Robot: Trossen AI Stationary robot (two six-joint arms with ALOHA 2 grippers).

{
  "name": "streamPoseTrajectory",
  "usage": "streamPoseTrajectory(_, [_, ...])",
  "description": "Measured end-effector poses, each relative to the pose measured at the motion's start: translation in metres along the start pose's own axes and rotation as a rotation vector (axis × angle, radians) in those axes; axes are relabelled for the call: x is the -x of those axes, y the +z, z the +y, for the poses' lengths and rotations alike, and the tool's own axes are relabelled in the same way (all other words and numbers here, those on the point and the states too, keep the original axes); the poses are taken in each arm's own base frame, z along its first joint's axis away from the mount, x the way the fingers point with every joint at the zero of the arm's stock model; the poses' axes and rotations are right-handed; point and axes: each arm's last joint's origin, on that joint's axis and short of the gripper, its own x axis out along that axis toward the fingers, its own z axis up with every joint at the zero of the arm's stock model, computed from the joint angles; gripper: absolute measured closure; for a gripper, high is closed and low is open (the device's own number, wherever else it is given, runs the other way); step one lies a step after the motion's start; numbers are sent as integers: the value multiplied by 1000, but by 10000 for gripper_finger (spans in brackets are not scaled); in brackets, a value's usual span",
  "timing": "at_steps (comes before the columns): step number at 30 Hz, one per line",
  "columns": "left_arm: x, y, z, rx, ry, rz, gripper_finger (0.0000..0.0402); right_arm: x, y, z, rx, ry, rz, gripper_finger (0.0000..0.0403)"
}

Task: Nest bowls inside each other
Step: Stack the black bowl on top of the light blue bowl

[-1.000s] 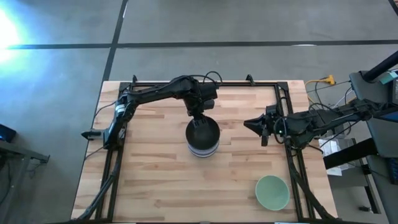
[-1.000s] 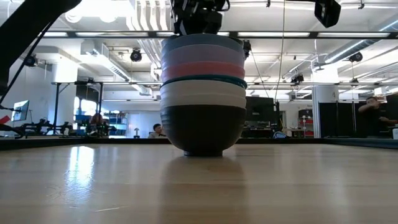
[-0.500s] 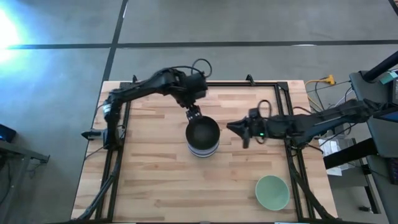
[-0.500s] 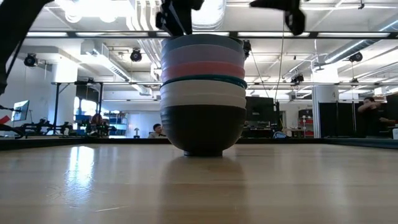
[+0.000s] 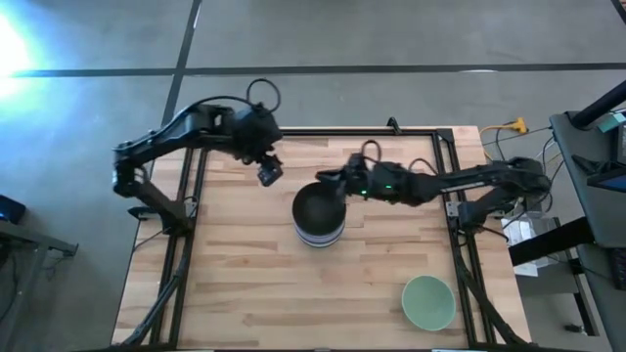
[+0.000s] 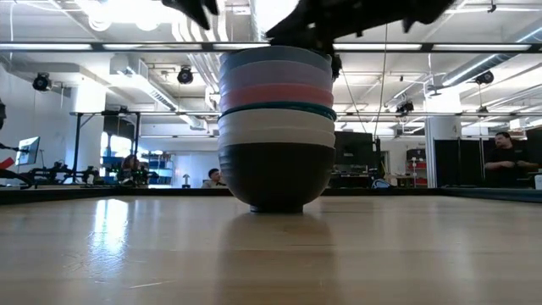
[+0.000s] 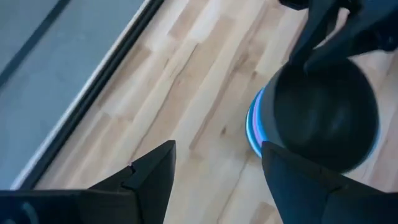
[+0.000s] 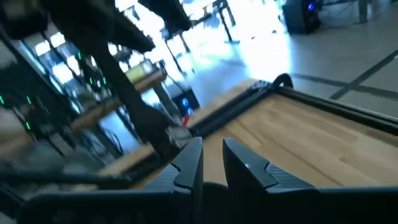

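A stack of nested bowls (image 5: 319, 217) stands at mid-table on its black bottom bowl (image 6: 276, 178). Above that come white, teal, pink, lavender and blue bowls, and the blue bowl (image 7: 323, 112) sits on top. A pale green bowl (image 5: 428, 301) rests apart near the table's near right corner. My left gripper (image 5: 269, 174) hangs open, off to the far left of the stack. My right gripper (image 5: 333, 183) reaches in from the right over the stack's far right rim, with a narrow gap between its fingers (image 8: 186, 163). My right gripper stands at the top blue bowl's far right rim (image 7: 297, 65), coming in from the table's right. I cannot tell whether its fingers touch the rim.
A black frame rail (image 5: 323, 132) runs along the table's far edge and down both sides. Bare wood lies to the left of and nearer than the stack. Cables and equipment (image 5: 518, 210) sit past the right edge. People stand far back in the room (image 6: 506, 161).
My left gripper has drawn back from the top of the stack, toward the table's far left and upward. My right arm has swept from the right edge toward the left, as far as the stack's far right rim. The stack has stayed in place.
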Motion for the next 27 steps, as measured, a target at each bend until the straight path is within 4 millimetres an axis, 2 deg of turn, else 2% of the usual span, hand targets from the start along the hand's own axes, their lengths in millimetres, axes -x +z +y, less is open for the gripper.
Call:
streamPoseTrajectory(7, [4, -51, 12, 142, 3, 9, 181, -42, -10, 6, 90, -76, 177, 345])
streamPoseTrajectory(10, [5, -71, 14, 209, -21, -21, 181, -50, -5, 11, 116, -87, 204, 345])
streamPoseTrajectory(14, [6, -92, 16, 282, -71, -90, 181, -47, 13, 19, 169, -89, 173, 345])
streamPoseTrajectory(17, [5, -100, 17, 307, -118, -162, 181, -36, 20, 18, 192, -169, 189, 345])
streamPoseTrajectory(21, [2, -100, 15, 322, -173, -260, 181, -29, 12, 7, 223, -250, 271, 345])
streamPoseTrajectory(27, [-12, -91, 9, 304, -203, -333, 181, -44, -2, 8, 221, -137, 267, 345])
